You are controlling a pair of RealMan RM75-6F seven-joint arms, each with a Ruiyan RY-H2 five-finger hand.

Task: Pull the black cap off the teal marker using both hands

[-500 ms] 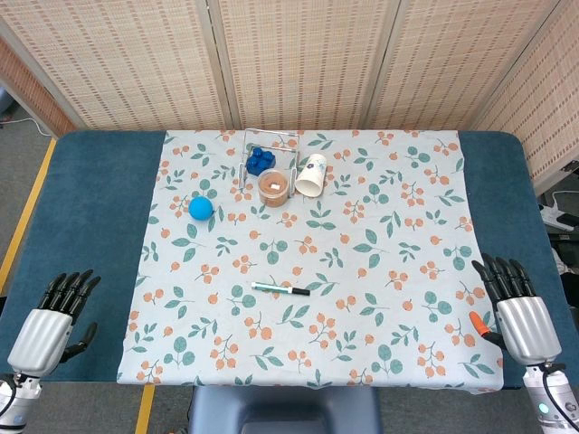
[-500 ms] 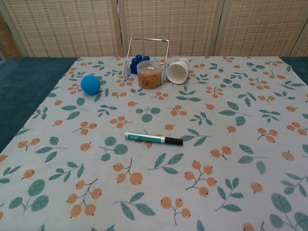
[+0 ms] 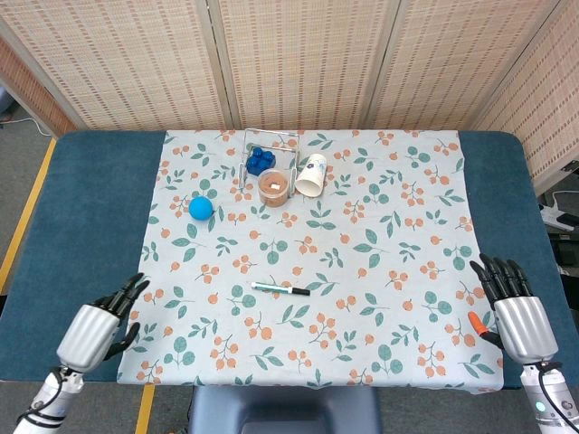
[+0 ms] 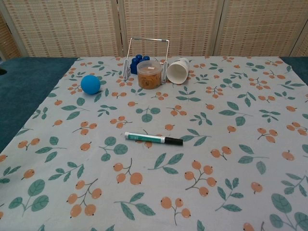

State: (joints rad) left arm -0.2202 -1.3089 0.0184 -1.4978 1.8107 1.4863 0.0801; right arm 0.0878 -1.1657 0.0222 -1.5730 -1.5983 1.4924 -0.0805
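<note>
The teal marker (image 3: 274,288) (image 4: 144,138) lies flat on the floral cloth near the table's middle, its black cap (image 3: 300,291) (image 4: 173,141) pointing right. My left hand (image 3: 98,325) hovers at the cloth's front left edge, fingers spread and empty, well left of the marker. At the front right edge my right hand (image 3: 516,308) is also spread with nothing in it, far right of the cap. Only a left fingertip shows in the chest view.
A blue ball (image 3: 200,208) (image 4: 90,83) sits at the left. At the back stand a wire rack (image 3: 270,155) with blue pieces (image 3: 260,161), a jar of orange contents (image 3: 272,187) (image 4: 149,74) and a tipped paper cup (image 3: 310,174) (image 4: 177,70).
My left hand has moved right toward the cloth's edge. The right hand and the marker have stayed where they were.
</note>
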